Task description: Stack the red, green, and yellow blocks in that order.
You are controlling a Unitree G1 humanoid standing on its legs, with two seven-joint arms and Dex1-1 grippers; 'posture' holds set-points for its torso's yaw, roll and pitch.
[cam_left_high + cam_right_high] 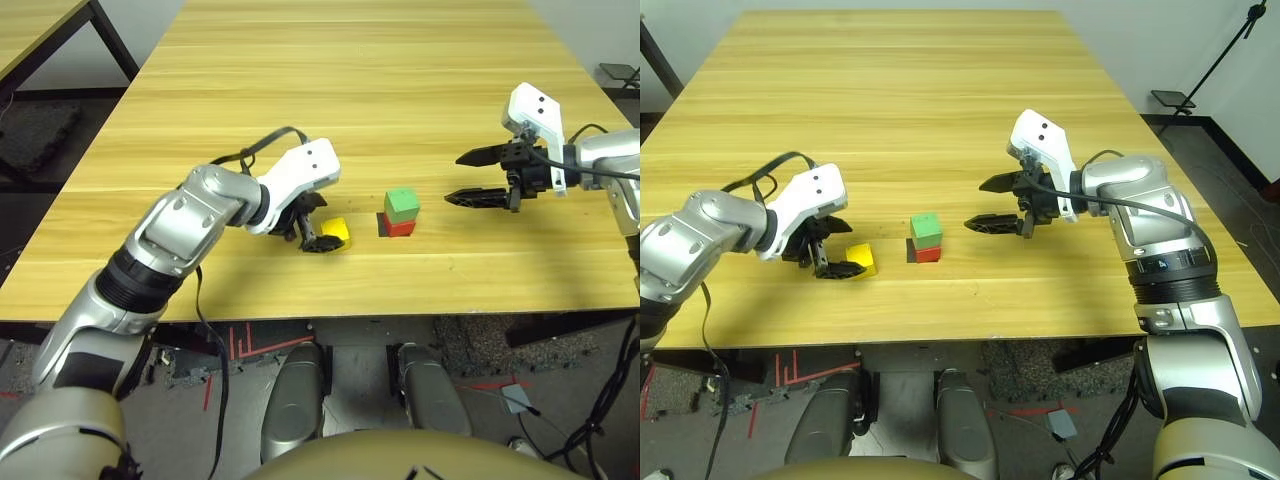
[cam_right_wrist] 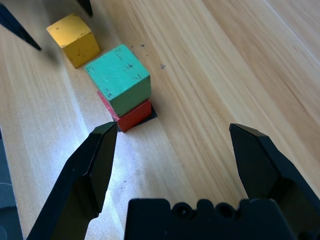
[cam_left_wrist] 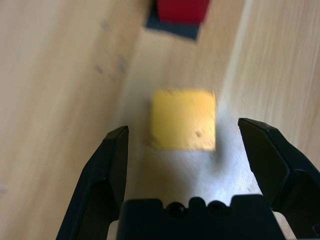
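Observation:
The green block [image 1: 401, 203] sits on top of the red block [image 1: 399, 228] near the middle of the table. The yellow block [image 1: 338, 231] lies on the wood just left of that stack. My left gripper [image 1: 318, 231] is low over the table and open, its two fingertips reaching towards the yellow block [image 3: 183, 119] without touching it. My right gripper [image 1: 455, 178] hovers to the right of the stack, open and holding nothing. In the right wrist view the green block [image 2: 120, 75] and red block [image 2: 134, 116] lie ahead of its fingers.
A flat black patch [image 2: 151, 113] lies under the red block. The wooden table [image 1: 330, 90] stretches far beyond the blocks, and its front edge [image 1: 300, 312] is close to them. A second table [image 1: 40, 30] stands at the far left.

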